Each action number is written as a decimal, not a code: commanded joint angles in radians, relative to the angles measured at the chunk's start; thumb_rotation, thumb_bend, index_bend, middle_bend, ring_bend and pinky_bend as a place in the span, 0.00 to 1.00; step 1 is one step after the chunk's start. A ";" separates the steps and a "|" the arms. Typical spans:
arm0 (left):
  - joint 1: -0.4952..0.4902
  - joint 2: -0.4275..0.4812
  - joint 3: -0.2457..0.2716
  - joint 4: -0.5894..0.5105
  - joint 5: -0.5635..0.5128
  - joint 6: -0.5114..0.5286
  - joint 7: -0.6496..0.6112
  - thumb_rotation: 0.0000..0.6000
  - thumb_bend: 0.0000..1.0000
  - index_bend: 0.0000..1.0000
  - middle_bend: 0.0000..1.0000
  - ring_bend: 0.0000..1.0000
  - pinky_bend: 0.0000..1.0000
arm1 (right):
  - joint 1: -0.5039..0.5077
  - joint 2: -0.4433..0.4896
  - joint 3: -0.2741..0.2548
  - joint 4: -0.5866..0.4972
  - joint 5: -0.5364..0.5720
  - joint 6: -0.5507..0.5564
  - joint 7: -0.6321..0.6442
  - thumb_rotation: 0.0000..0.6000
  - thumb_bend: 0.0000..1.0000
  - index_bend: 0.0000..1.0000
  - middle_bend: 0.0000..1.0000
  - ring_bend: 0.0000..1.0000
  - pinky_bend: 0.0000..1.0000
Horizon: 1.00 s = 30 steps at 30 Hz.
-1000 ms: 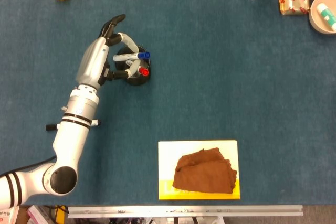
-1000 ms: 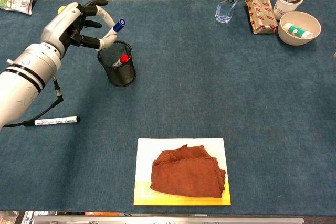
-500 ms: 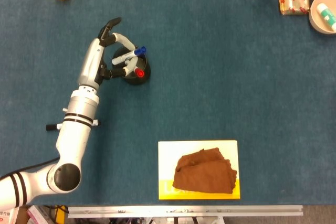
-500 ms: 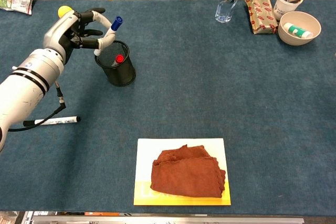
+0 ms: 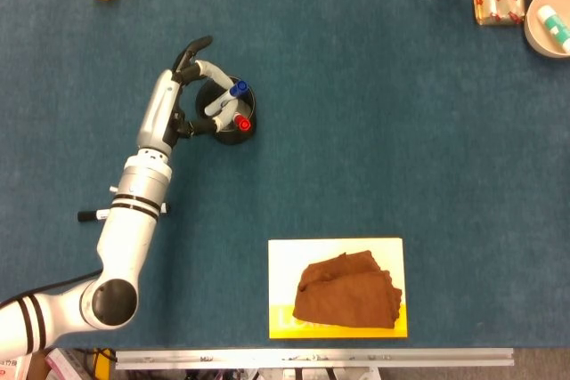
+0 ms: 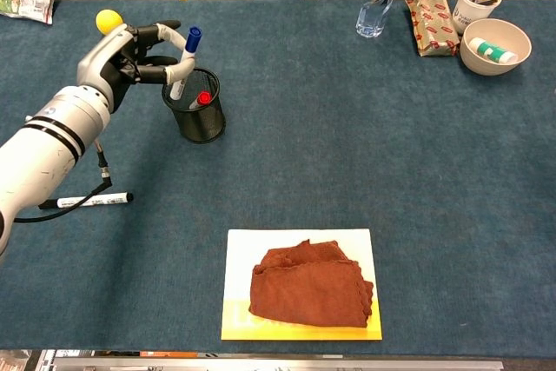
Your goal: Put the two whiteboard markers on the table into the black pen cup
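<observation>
From above, your left hand (image 5: 183, 95) sits at about ten o'clock of the brown cloth (image 5: 347, 291), its fingers pinching the blue-capped marker (image 5: 226, 99) over the black pen cup (image 5: 227, 116). Over the last second the marker has swung from lying almost flat across the rim to pointing more steeply down, with its lower end now inside the mouth of the cup, so the second marker is nearly in and what is left, by my reading, is to let go. The red-capped marker (image 5: 240, 123) already stands in the cup, at about five o'clock of the blue one. Your right hand is in neither view, so you get no reading on it. From the chest, you see what the overhead view flattens: the blue-capped marker (image 6: 184, 61) stands close to upright, cap up above the rim, body dipping into the black pen cup (image 6: 196, 108), with the left hand (image 6: 130, 49) holding it from nine o'clock and the fingers wrapped near the upper part. The red cap (image 6: 204, 98) shows just inside the rim. This view also shows a black-capped marker (image 6: 87, 202) lying on the table at about seven o'clock of the cup, mostly hidden under your forearm from above.
</observation>
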 commanded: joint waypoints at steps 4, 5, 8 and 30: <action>0.004 0.023 0.015 0.009 0.011 -0.053 -0.039 1.00 0.33 0.40 0.06 0.00 0.17 | 0.001 0.000 0.001 0.001 0.003 -0.002 -0.001 1.00 0.00 0.40 0.36 0.27 0.40; 0.002 0.026 0.018 0.011 0.007 -0.064 -0.038 1.00 0.28 0.30 0.03 0.00 0.17 | 0.001 0.000 0.001 0.001 0.003 -0.002 -0.001 1.00 0.00 0.40 0.36 0.27 0.40; -0.003 0.035 0.022 0.008 -0.004 -0.081 -0.032 1.00 0.11 0.07 0.00 0.00 0.16 | 0.000 0.001 0.001 0.000 0.003 -0.001 0.000 1.00 0.00 0.40 0.36 0.27 0.40; 0.008 0.281 0.102 -0.220 0.035 0.101 0.409 1.00 0.02 0.34 0.00 0.00 0.16 | 0.001 -0.003 -0.002 0.000 0.003 -0.006 -0.012 1.00 0.00 0.40 0.36 0.27 0.40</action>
